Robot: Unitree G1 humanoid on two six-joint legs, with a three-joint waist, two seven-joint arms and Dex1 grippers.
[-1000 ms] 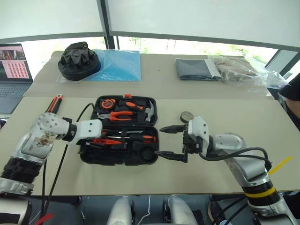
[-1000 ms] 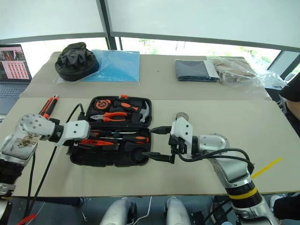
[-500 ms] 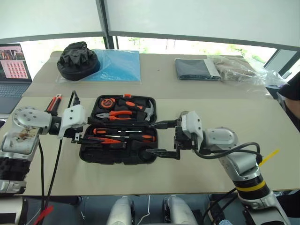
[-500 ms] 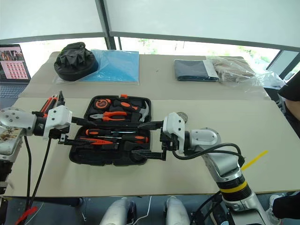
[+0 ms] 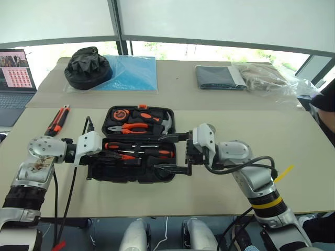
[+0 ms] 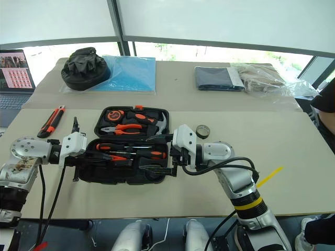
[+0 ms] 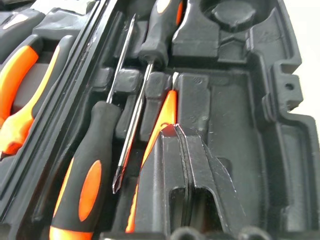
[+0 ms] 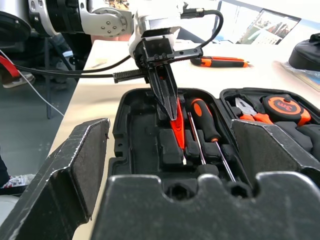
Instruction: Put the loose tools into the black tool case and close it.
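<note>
Starting on your left, the orange-black utility knife [image 5: 57, 120] lies loose on the tan table [image 5: 220, 193], well apart from the case. Next, your left gripper [image 8: 167, 97] has its jaws pressed together, tips down on the slim all-orange tester screwdriver [image 7: 162, 120] in its recess. The black tool case [image 5: 137, 144] lies open and flat, rounded corners, moulded recesses; two long screwdrivers with orange-black handles [image 5: 137, 150] sit in the near half. Your right gripper [image 5: 168, 152] has jaws wide apart, straddling the case's right end. Just beyond it the small dark tape roll [image 6: 202, 131] sits on the table.
</note>
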